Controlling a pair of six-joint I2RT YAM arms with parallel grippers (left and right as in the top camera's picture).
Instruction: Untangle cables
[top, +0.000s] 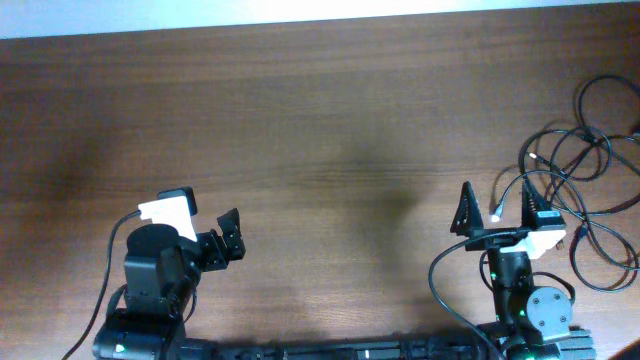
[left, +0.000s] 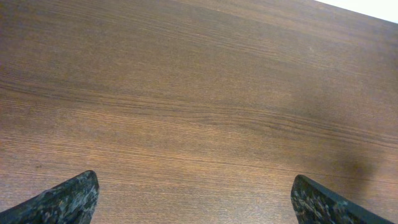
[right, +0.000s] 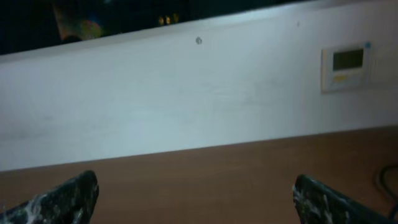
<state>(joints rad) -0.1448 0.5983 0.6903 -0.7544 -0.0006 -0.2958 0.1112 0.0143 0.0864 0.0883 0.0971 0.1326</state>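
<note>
The cables (top: 585, 165) are thin black cords lying in tangled loops at the right edge of the table, with small plugs showing. My right gripper (top: 496, 208) is open and empty, just left of the tangle, with one loop running past its right finger. A bit of cable (right: 390, 177) shows at the right edge of the right wrist view, where the right gripper (right: 196, 199) has bare table between its fingers. My left gripper (top: 231, 238) is open and empty at the front left, far from the cables. The left wrist view shows the left gripper (left: 193, 202) over bare wood.
The brown wooden table (top: 320, 130) ends at a white wall (right: 186, 93) at the back, which carries a small wall panel (right: 345, 65). Thick black wires run from both arm bases at the front edge.
</note>
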